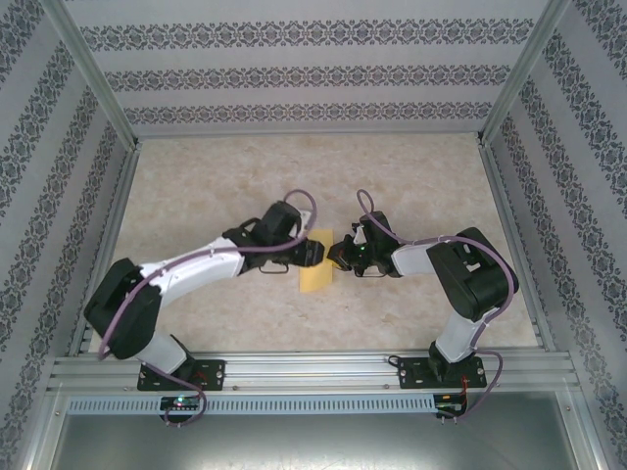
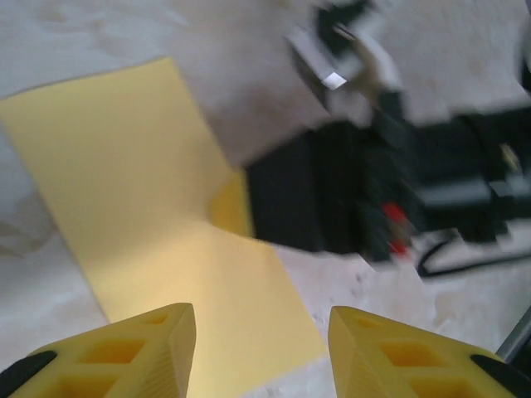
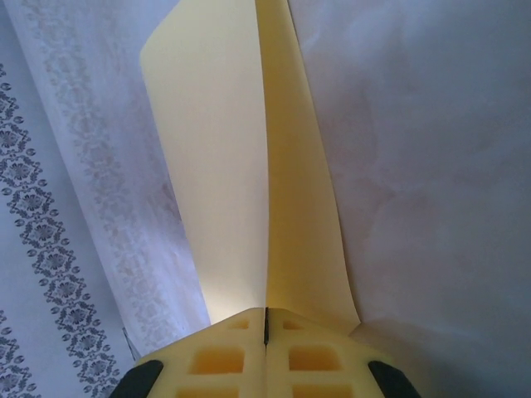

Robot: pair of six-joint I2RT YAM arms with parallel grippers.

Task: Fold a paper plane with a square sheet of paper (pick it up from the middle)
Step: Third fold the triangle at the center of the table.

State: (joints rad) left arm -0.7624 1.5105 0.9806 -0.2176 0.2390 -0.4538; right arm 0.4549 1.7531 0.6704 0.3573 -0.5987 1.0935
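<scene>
Yellow sheet (image 3: 241, 166) in right hand (image 3: 265, 325) (creased)

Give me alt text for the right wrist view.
The right gripper has its yellow fingers shut on the folded yellow sheet of paper, which rises from them as two flaps meeting at a crease. Marbled tabletop lies behind on the right, patterned wall on the left.

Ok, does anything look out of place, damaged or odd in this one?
Nothing stands out. The yellow sheet of paper lies on the table, uncrumpled, with one flap raised along a crease where the right gripper is shut on it. The left gripper hangs open over the flat part.
</scene>
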